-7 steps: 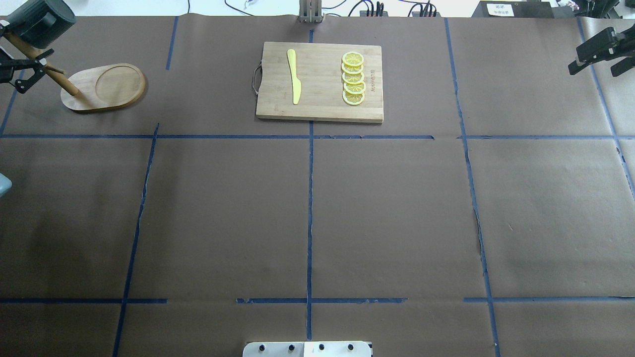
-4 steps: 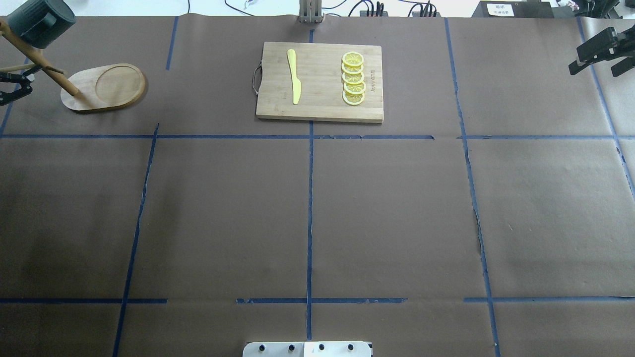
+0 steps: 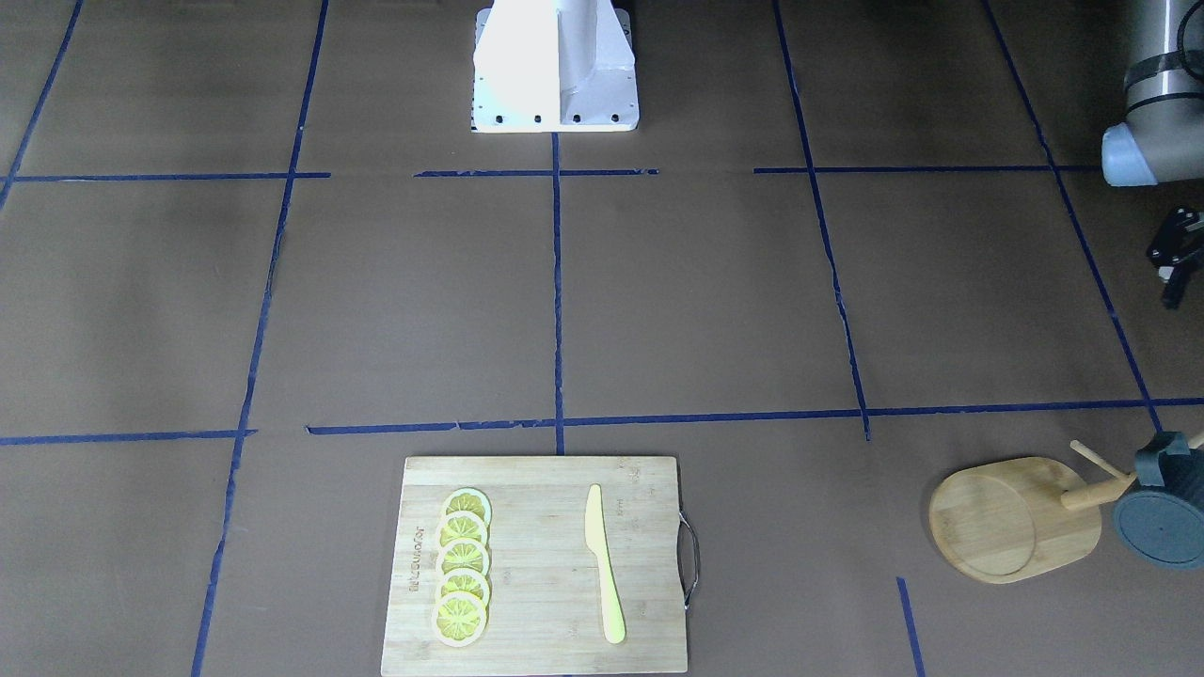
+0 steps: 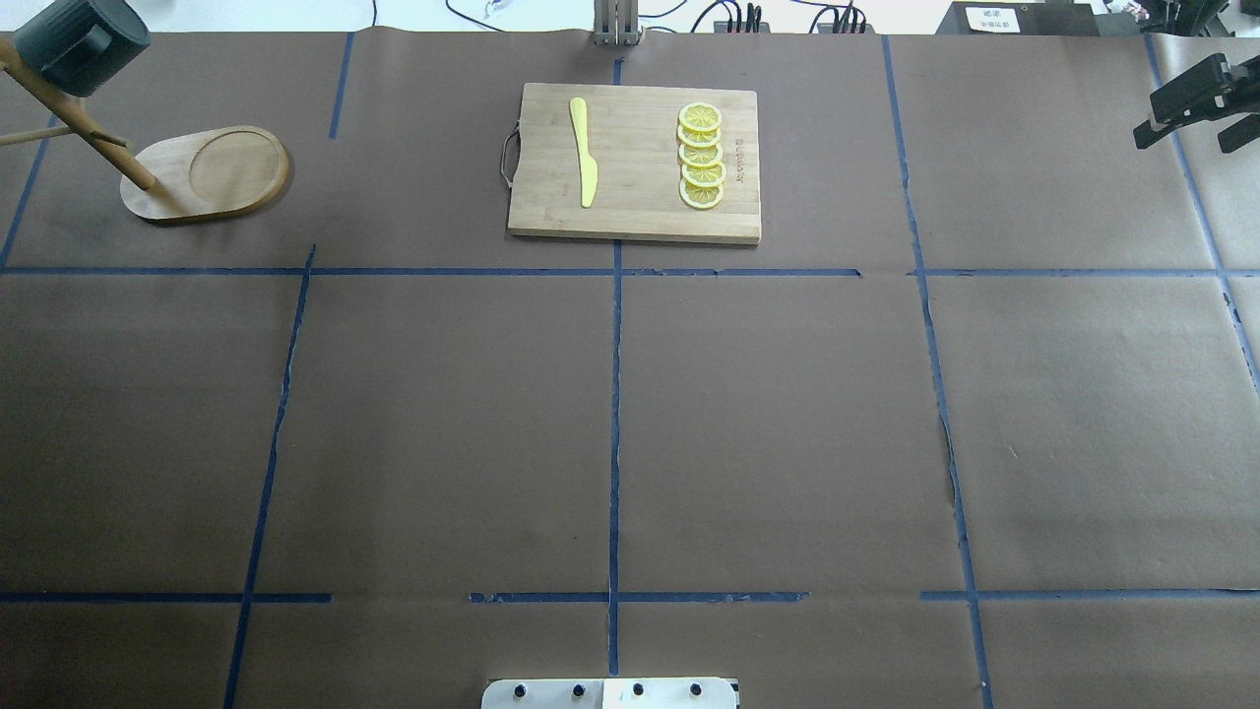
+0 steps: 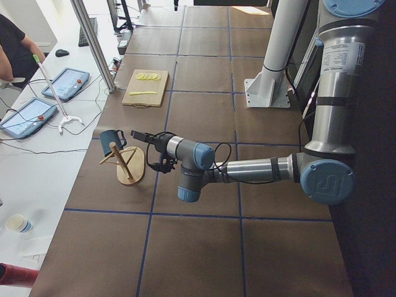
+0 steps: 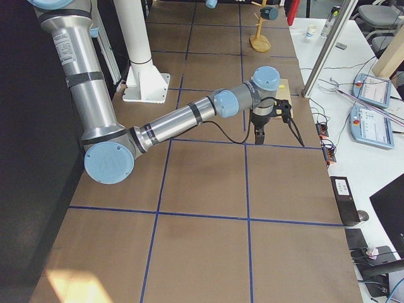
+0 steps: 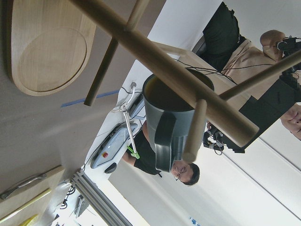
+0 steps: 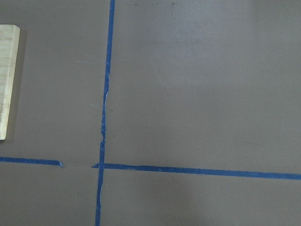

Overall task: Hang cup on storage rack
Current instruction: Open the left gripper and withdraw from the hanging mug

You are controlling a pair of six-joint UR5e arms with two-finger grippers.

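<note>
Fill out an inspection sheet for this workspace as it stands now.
Surface: table covered in brown paper with blue tape lines.
Job's things: cup hangs by its handle on a peg of the storage rack; the job looks done.
Clutter: cutting board carrying a yellow knife and lemon slices.
Grippers: left pincer is beside the rack and clear of the cup, open; right pincer is open and empty.
Cables: bundle beyond the far edge, off the work area.
Surroundings: side desk with two tablets; a person beside it.
</note>
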